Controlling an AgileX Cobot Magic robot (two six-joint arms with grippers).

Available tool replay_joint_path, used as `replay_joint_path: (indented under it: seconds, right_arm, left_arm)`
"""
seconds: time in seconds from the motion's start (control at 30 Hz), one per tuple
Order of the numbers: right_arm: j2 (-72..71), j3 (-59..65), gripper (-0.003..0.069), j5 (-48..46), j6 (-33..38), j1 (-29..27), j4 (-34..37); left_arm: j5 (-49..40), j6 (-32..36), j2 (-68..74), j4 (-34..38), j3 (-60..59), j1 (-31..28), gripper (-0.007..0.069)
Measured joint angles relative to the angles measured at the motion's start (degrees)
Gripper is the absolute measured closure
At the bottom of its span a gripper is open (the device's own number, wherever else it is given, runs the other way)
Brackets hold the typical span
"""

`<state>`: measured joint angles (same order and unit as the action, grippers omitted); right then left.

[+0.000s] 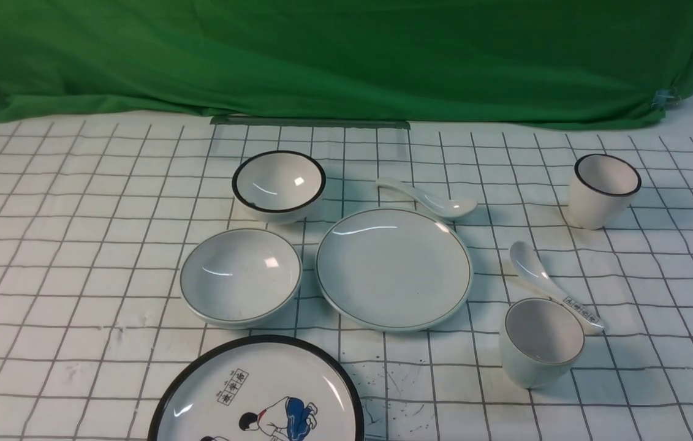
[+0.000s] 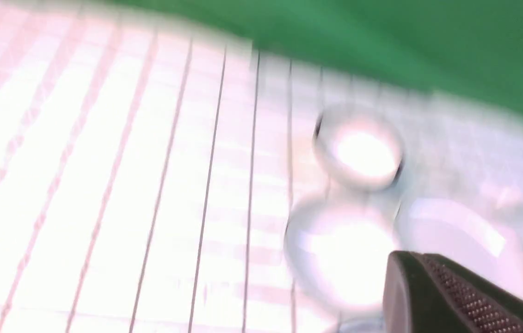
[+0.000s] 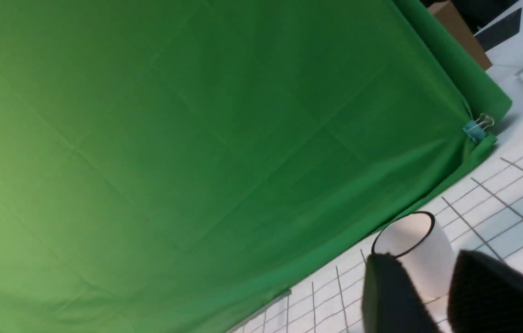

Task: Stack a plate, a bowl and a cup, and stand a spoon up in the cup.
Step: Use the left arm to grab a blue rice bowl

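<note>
In the front view the plate (image 1: 393, 267) lies mid-table. The bowl (image 1: 240, 277) sits just left of it. The cup (image 1: 542, 342) stands upright at the plate's near right. The plain spoon (image 1: 426, 198) lies behind the plate. Neither gripper shows in the front view. The left wrist view is blurred and shows the bowl (image 2: 340, 254), the plate (image 2: 464, 245) and a single black fingertip (image 2: 409, 277) of my left gripper. My right gripper (image 3: 427, 266) is open and empty, above the table, with the black-rimmed cup (image 3: 421, 252) seen beyond its fingers.
A black-rimmed bowl (image 1: 279, 182) stands behind the bowl. A black-rimmed cartoon plate (image 1: 257, 398) lies at the near edge. A black-rimmed cup (image 1: 605, 190) stands far right. A printed spoon (image 1: 551, 285) lies behind the cup. A green cloth (image 1: 346, 55) hangs at the back.
</note>
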<state>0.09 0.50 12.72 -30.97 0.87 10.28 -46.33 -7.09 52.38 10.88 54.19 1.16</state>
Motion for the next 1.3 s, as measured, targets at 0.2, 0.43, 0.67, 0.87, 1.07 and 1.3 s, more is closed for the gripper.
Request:
replay_joint_path:
  seconds: [0.2, 0.43, 0.67, 0.87, 1.07, 1.3]
  right_arm:
    - [3.37, -11.05, 0.0547, -21.74, 6.81, 4.85, 0.0]
    - [23.39, -34.2, 0.0627, -48.1, 21.44, 13.4, -1.01]
    - [45.82, -48.96, 0.062, -61.79, 25.76, 15.88, -7.62]
    - [53.09, -51.19, 0.0603, -61.32, 25.94, 15.88, -8.09]
    - [58.48, -51.18, 0.0589, -57.83, 25.94, 15.88, -8.26]
    - [61.26, -51.2, 0.0572, -56.68, 25.94, 15.88, -8.4]
  left_arm:
    - [-0.92, 9.5, 22.34, 5.29, 3.98, 0.0, 0.0617]
    - [-0.82, 11.44, 39.83, 3.22, 13.15, 3.55, 0.0617]
    - [-0.77, 9.99, 51.89, -0.22, 21.75, 6.54, 0.054]
    - [0.19, 9.93, 56.13, -0.4, 22.41, 6.54, 0.0328]
    - [0.09, 9.78, 60.11, 0.74, 22.45, 6.54, 0.0193]
    - [-1.97, 9.88, 60.87, 3.12, 22.45, 6.54, 0.0527]
